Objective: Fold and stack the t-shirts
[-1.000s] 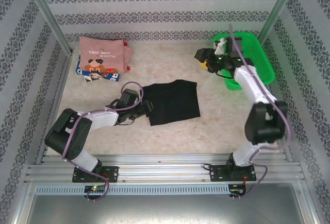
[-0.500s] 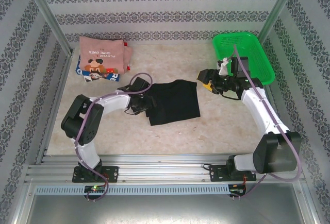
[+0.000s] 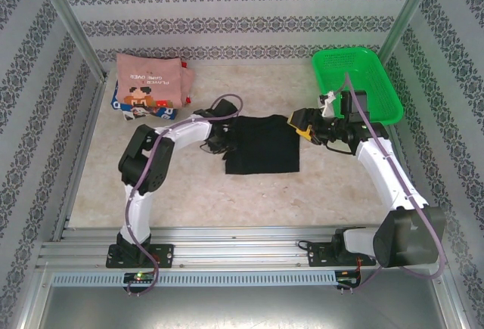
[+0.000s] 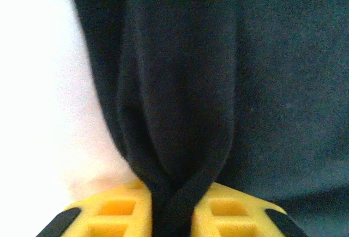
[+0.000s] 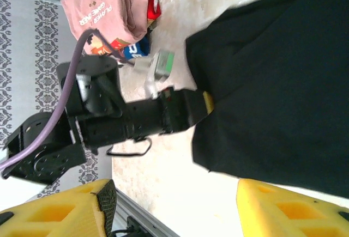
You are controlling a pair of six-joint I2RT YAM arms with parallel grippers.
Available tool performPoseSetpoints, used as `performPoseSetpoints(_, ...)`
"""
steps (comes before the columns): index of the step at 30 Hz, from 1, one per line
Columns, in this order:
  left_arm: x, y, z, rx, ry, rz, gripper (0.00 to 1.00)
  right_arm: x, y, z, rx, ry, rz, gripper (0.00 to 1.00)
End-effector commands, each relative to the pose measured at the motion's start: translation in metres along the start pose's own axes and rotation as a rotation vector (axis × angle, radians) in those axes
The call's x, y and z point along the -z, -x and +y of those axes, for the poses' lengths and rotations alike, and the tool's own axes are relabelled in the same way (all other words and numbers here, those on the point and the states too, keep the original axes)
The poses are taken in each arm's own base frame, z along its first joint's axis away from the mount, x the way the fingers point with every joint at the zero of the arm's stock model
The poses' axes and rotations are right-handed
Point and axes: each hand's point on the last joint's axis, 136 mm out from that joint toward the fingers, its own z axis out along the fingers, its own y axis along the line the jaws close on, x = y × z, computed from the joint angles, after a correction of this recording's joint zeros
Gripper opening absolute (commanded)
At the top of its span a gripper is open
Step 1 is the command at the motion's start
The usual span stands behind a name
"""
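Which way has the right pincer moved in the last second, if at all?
Yes. In the top view the right pincer has come away from the green basket, toward the arm bases, to the right edge of the black t-shirt.

**Lighting and picture quality, three views**

- Top view: bright, even, diffuse light. Shadows on the pale surface [image 3: 340, 185] are faint and soft-edged. The black t-shirt [image 3: 261, 146] shows as a flat dark patch with little fold detail. Focus is sharp. The frame posts [image 3: 73, 26] splay outward towards the edges, a mild wide-angle distortion.
- Left wrist view: extreme close-up. The cloth is in soft focus with the weave unresolved. The surface at left is blown out to white. The left claw [image 4: 173, 215] is blurred at the bottom edge.
- Right wrist view: well lit, with the surface overexposed in places. The right claw [image 5: 172, 204] is out of focus. The print on the pink t-shirt [image 5: 103, 8] is legible.
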Motion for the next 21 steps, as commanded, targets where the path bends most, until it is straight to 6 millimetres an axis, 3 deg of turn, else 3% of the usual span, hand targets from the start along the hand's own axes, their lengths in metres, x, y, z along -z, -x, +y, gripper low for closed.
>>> performPoseSetpoints(1,-0.004,0.011,-0.038,-0.177,-0.093,-0.048,0.15,0.008,-0.009,0.007,0.029,0.023,0.015,0.61)
performPoseSetpoints(6,0.024,0.033,-0.031,-0.307,0.01,-0.123,0.0,0.011,-0.01,0.001,0.012,0.013,0.002,0.6)
performPoseSetpoints(10,0.066,0.063,-0.025,-0.403,0.115,-0.238,0.0,0.013,-0.009,0.004,0.024,0.014,-0.006,0.63)
performPoseSetpoints(12,0.09,0.08,-0.023,-0.447,0.155,-0.299,0.0,0.015,-0.008,0.006,0.029,0.023,-0.013,0.7)
performPoseSetpoints(17,0.143,0.119,-0.021,-0.591,0.252,-0.425,0.0,0.025,-0.003,0.033,0.079,0.138,-0.075,0.85)
performPoseSetpoints(21,0.167,0.145,-0.018,-0.662,0.296,-0.491,0.0,0.048,-0.004,0.066,0.181,0.21,-0.16,0.98)
